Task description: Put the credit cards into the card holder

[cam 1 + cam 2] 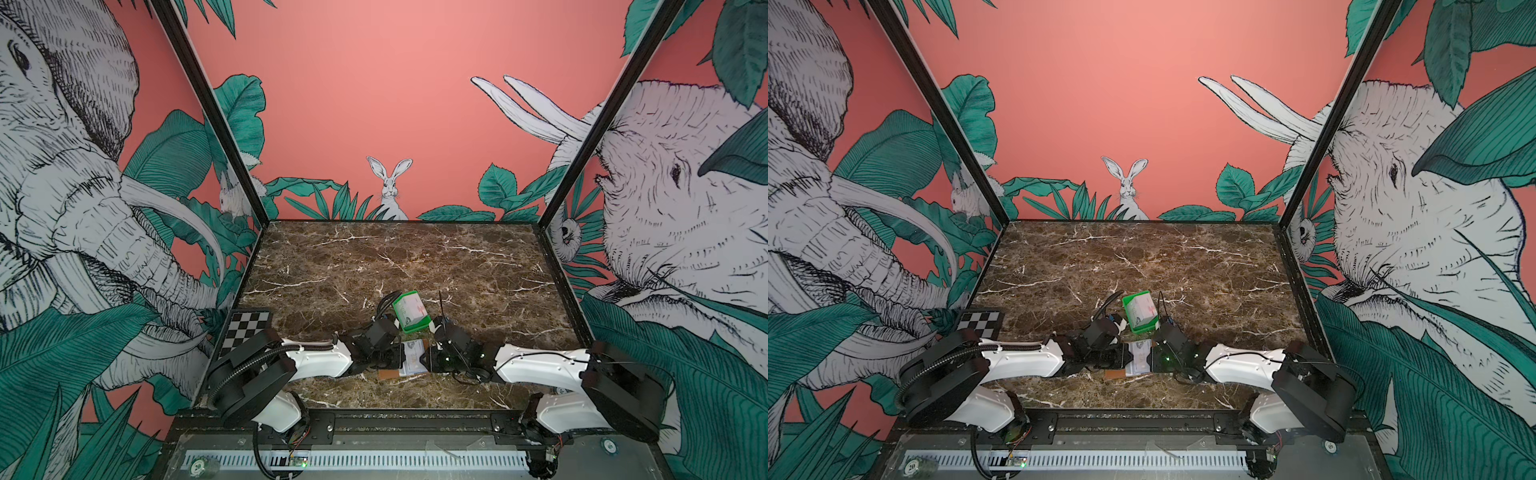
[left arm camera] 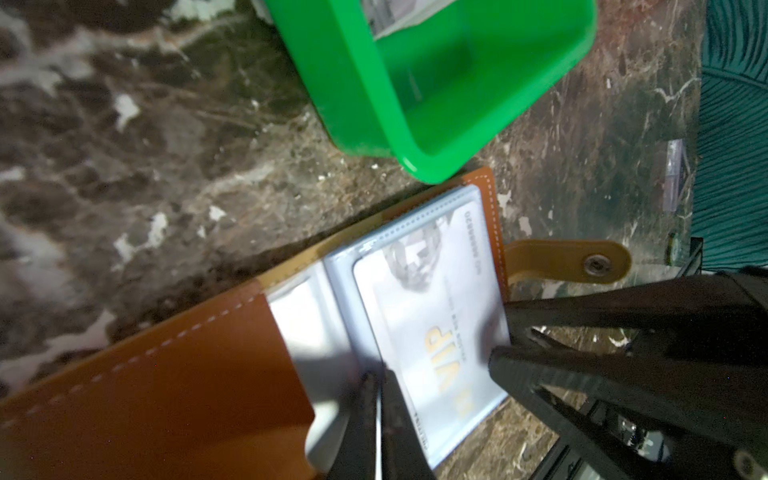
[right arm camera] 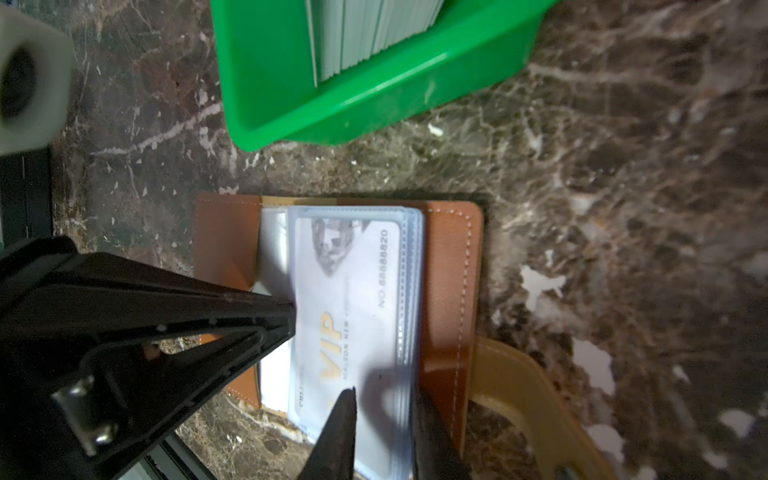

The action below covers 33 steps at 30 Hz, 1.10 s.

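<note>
The tan card holder (image 1: 388, 375) (image 1: 1115, 374) lies open near the table's front, between both grippers. A white VIP credit card (image 2: 428, 324) (image 3: 349, 299) sits in its top clear sleeve. My left gripper (image 2: 379, 419) (image 1: 401, 357) is shut on a thin clear sleeve edge at the fold side. My right gripper (image 3: 384, 399) (image 1: 426, 359) stands slightly open. Its tips rest at the sleeves' outer edge, near the snap tab (image 2: 569, 262) (image 3: 519, 386). More credit cards (image 3: 374, 37) (image 1: 409, 309) stand stacked in the green tray.
The green tray (image 1: 415, 328) (image 1: 1144, 328) (image 3: 266, 83) (image 2: 353, 83) stands just behind the card holder, almost touching it. A checkerboard plate (image 1: 245, 328) lies at the table's left edge. Patterned walls close in three sides of the marble table.
</note>
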Each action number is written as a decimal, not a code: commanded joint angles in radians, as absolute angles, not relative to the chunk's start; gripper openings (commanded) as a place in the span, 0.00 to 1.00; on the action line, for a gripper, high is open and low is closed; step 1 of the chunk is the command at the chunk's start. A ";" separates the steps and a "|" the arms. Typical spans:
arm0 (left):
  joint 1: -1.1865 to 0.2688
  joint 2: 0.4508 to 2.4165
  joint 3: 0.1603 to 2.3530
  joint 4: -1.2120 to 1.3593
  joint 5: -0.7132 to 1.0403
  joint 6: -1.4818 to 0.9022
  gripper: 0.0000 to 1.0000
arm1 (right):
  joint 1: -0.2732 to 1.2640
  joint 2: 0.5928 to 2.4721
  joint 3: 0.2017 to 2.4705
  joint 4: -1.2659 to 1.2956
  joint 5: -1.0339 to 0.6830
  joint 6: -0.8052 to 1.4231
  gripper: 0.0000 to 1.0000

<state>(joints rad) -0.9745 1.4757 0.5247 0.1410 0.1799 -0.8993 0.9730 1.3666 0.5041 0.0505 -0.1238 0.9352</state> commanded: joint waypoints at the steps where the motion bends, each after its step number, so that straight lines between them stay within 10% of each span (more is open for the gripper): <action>1: -0.979 1.492 0.534 0.135 0.184 -0.910 0.08 | 0.979 1.377 0.514 0.105 -0.139 0.923 0.24; 33: -0.945 1.333 0.486 0.071 0.188 -0.958 0.11 | 1.044 1.384 0.664 -0.074 -0.061 0.878 0.26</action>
<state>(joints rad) -0.9516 1.3407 0.5140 0.1184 0.1970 -0.9501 1.0328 1.3636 0.6456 -0.0566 -0.0822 0.8974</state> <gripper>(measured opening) 0.109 0.255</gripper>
